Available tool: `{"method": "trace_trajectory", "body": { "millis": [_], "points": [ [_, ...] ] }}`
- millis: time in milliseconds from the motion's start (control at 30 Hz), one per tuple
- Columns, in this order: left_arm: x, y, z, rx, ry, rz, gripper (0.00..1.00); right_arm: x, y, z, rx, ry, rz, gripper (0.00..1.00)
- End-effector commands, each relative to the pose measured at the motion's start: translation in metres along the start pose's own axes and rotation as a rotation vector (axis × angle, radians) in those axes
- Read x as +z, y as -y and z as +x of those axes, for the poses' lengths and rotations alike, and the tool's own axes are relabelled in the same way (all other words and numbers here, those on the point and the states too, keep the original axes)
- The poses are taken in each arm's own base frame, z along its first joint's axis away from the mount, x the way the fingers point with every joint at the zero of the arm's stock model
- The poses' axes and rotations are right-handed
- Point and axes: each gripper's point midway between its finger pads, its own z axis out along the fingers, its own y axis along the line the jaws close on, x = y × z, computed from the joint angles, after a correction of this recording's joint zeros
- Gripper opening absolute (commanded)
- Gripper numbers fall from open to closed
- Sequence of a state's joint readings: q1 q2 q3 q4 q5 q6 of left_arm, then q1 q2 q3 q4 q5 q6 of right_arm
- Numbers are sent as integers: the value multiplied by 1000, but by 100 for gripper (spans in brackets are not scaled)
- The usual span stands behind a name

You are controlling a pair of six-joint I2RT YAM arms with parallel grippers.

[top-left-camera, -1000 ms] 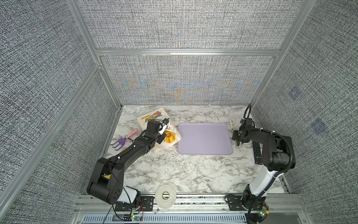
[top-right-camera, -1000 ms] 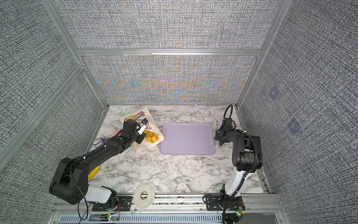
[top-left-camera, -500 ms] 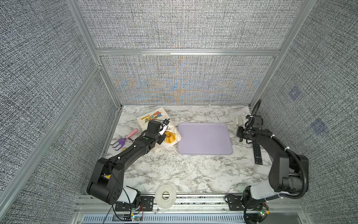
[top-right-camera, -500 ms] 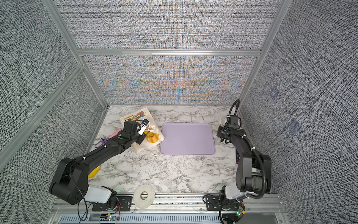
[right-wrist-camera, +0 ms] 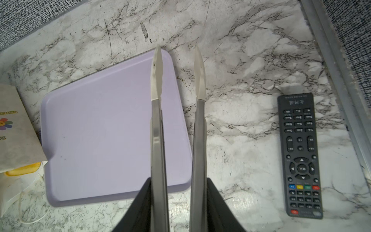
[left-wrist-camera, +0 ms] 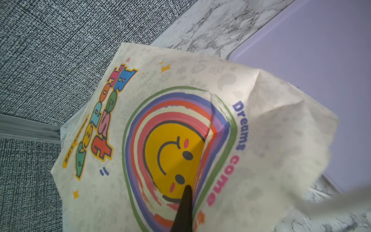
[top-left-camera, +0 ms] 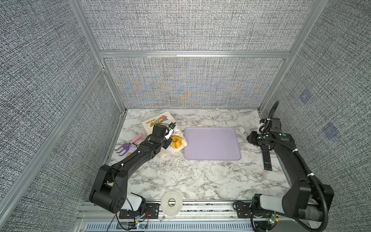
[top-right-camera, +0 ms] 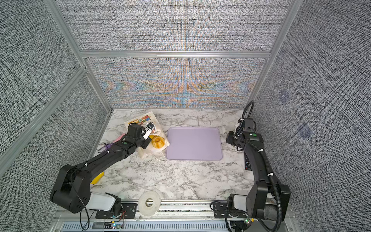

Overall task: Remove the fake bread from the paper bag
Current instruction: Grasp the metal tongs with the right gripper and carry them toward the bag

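Cream paper bag (left-wrist-camera: 261, 140) pinched in left pincer (left-wrist-camera: 186, 192), glossy fluted bread (top-left-camera: 176, 141) at its mouth, right pincer (right-wrist-camera: 178, 181) clasping steel tongs (right-wrist-camera: 157, 120)

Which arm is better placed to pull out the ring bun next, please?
Right, probably: the right fingers hold empty tongs by the tray; the left fingers pinch the paper bag.

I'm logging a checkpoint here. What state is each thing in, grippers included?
tray: nothing on it
paper bag: on its side, mouth open toward the tray
fluted bun: in the bag's mouth, partly showing
left gripper: shut on the paper bag
tongs: tips apart, nothing between them
right gripper: shut on the tongs
remote: face up on the table
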State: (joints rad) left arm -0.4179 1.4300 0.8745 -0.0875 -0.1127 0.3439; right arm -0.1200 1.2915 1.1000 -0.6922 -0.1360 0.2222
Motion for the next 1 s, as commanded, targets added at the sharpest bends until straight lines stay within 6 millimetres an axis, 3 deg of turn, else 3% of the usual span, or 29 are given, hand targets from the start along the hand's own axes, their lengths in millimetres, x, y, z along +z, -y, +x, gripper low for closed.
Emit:
{"method": "trace_trajectory", "body": {
  "millis": [0, 167, 333, 433, 800, 967],
  "points": [
    [-3, 3, -5, -3, 13, 20, 0, -9, -1, 7, 13, -19, -3, 40],
    [-4, 4, -5, 1, 14, 19, 0, -20, -4, 6, 10, -10, -14, 40],
    [-5, 4, -5, 2, 15, 17, 0, -37, -32, 9, 1, -36, -146, 37],
    [-5, 4, -6, -3, 22, 15, 0, -51, -55, 21, 3, -66, -228, 36],
    [-5, 4, -6, -9, 20, 16, 0, -81, -148, 111, 48, -162, -528, 38],
    [-6, 3, -8, -11, 22, 16, 0, -77, -200, 149, 62, -228, -663, 38]
  ]
}}
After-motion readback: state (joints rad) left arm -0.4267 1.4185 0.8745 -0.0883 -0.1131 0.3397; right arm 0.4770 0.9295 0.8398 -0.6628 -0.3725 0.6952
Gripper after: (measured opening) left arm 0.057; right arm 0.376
